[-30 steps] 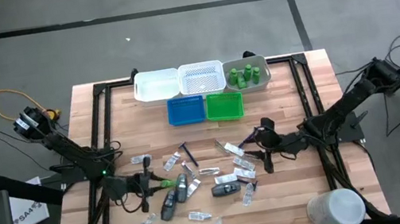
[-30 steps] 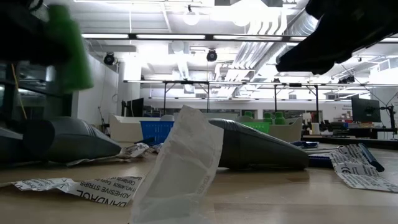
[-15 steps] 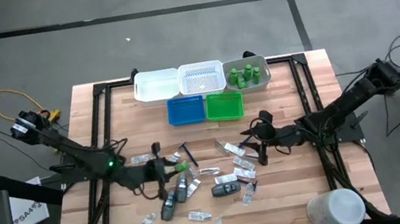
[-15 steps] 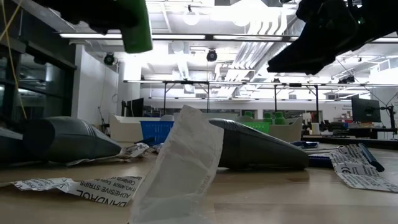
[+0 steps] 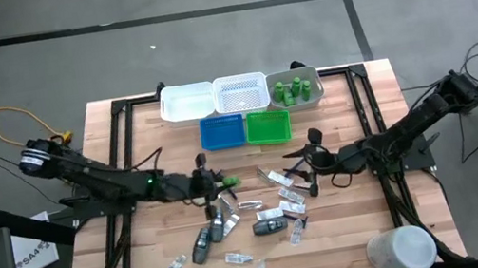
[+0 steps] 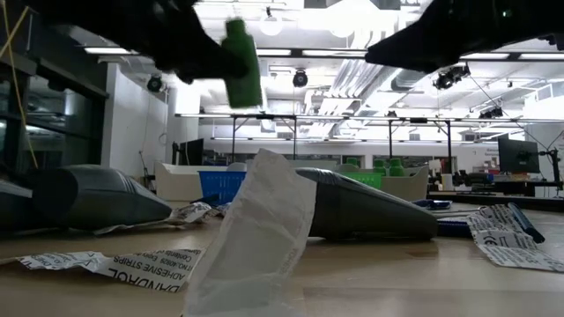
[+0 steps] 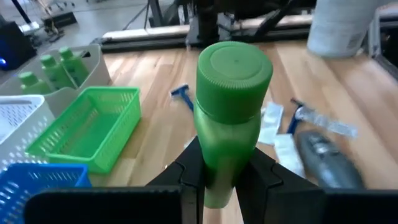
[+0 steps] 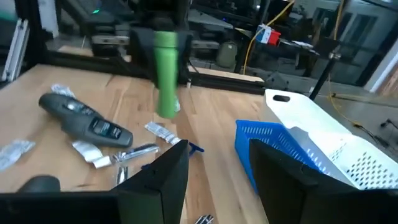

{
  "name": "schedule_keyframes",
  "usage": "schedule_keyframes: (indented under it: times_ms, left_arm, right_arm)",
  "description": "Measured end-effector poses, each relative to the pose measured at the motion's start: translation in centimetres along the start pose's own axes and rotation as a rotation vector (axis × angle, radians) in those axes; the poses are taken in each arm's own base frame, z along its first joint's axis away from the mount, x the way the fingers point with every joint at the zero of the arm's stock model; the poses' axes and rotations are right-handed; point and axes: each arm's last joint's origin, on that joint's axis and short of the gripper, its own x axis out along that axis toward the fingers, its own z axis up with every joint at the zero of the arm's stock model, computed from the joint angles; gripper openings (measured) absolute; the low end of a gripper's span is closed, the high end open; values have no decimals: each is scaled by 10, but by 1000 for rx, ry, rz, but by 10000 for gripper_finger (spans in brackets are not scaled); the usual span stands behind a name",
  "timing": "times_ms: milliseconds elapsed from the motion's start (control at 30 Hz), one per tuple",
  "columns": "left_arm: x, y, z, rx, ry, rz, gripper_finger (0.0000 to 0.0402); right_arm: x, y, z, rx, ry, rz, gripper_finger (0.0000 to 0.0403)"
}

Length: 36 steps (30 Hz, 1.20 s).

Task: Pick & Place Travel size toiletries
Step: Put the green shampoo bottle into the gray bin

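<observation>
Clamping a small green bottle (image 7: 231, 118) upright above the scattered toiletries mid-table, the left hand (image 5: 211, 184) needed to carry it level toward the grey tray (image 5: 303, 101) holding other green bottles, while the right hand (image 5: 307, 167) hovered nearby, parted and empty.

Five trays (image 5: 245, 128), two arms (image 5: 102, 180)

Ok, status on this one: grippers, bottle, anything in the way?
Left gripper shut on green bottle, airborne mid-table. Right gripper open, empty, above the scattered packets. Nothing blocking toward grey bin of bottles.
</observation>
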Motion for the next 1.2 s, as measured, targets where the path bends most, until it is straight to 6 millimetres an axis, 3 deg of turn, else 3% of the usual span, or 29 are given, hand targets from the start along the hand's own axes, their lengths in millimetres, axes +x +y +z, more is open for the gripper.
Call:
schedule_keyframes:
  times_ms: [167,367,533,767,1200]
  left_arm:
    - [31,8,4,37,23,-27,51]
    - [69,3,15,137,88,-46,51]
    - [87,-2,21,204,149,-30,51]
    - [99,-5,27,253,152,-12,51]
    - [100,-5,36,264,93,-8,51]
  right_arm:
    - [9,6,-5,-52,-18,42,162]
    - [24,7,-12,-77,-82,9,162]
    - [30,10,-16,-95,-108,41,162]
    - [34,16,-10,-89,-129,75,162]
    - [40,19,-3,-101,-107,124,162]
